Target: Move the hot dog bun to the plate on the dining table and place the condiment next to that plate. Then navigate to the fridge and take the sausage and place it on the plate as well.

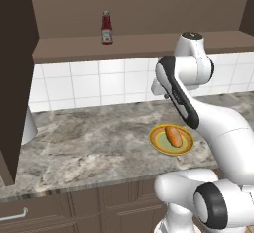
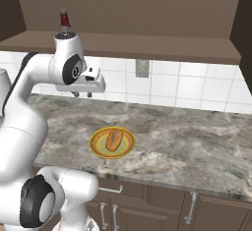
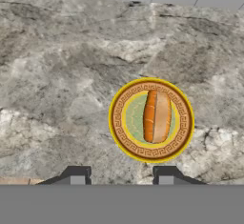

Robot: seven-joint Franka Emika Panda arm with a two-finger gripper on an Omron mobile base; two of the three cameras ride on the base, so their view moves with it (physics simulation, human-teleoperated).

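The hot dog bun (image 1: 173, 136) (image 2: 114, 139) (image 3: 157, 116), orange-tan and split lengthwise, lies on a yellow dish (image 1: 155, 140) (image 2: 96, 146) (image 3: 119, 132) with a greenish centre on the marble counter. The condiment (image 1: 106, 28) (image 2: 64, 18), a red ketchup bottle, stands upright on the brown shelf above. My gripper (image 2: 82, 95) (image 3: 121, 179) hangs over the counter, above and a little to the near side of the bun, open with nothing between its fingers. The plate, the dining table, the fridge and the sausage are out of view.
The brown shelf (image 1: 129, 46) runs along the tiled wall under an upper cabinet. A tall dark cabinet side (image 1: 12, 78) stands at the left, with a white object (image 1: 28, 126) beside it. A wall outlet (image 2: 142, 68) sits above the counter (image 1: 89, 138).
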